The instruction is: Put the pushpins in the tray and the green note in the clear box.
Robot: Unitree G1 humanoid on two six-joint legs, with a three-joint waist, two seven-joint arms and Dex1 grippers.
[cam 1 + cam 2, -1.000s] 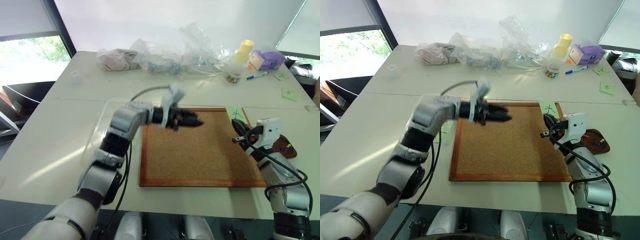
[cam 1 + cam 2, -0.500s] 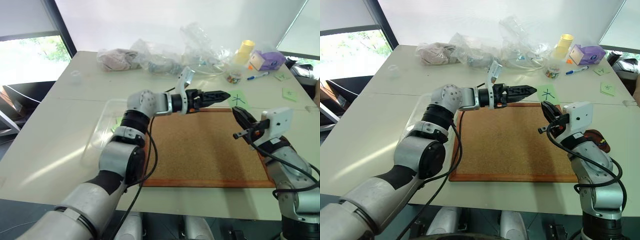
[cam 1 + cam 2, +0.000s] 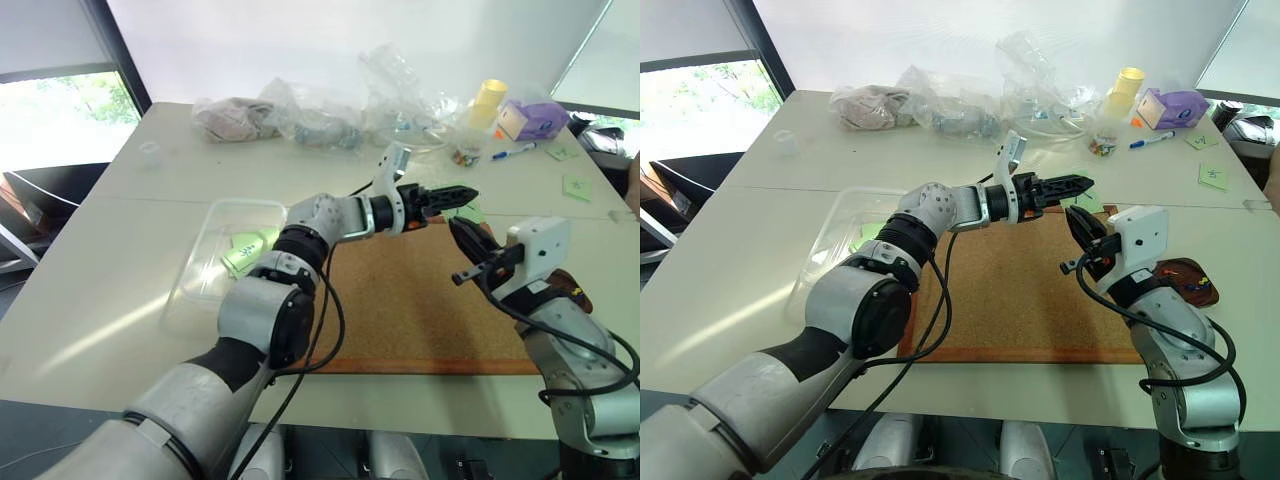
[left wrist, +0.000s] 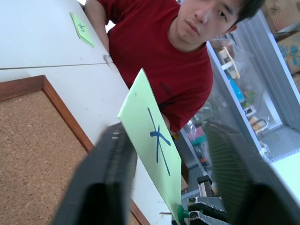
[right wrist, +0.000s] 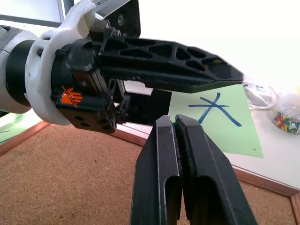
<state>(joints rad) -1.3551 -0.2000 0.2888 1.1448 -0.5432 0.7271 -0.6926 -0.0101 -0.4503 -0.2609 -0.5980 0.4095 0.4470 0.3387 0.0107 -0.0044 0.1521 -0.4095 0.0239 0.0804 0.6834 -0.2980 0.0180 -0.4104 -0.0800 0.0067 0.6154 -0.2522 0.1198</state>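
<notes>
**Note and pin being parted above the board**

Head views: The left gripper point(image 3: 462, 194) reaches level across the cork board's point(image 3: 400, 310) far edge. The right gripper point(image 3: 457, 227) is raised just beneath it, the two almost meeting. A sliver of the green note point(image 3: 1087, 201) shows at the left gripper's tip, lifted off the tabletop. The clear box point(image 3: 225, 210) sits well apart, beside the board's left edge, with green paper already in it. The tray point(image 3: 1185, 272) lies behind the right arm, a few pins inside.

Left wrist view: The note point(image 4: 150, 136), marked with a blue cross, stands on edge between the two fingers point(image 4: 101, 187), which are apart and not clamped on it. A green-headed pin point(image 4: 180, 213) sits at the note's lower corner, at the right gripper's tip. A person in a red shirt sits across the tabletop.

Right wrist view: The right gripper's fingers point(image 5: 161, 187) are pressed together, a speck of green at their tips, which is probably the pin.

Judgement: This is the handover step. The left gripper needs to clamp the note first. Then the two can draw apart, with the note going to the box and the pin to the tray.
</notes>
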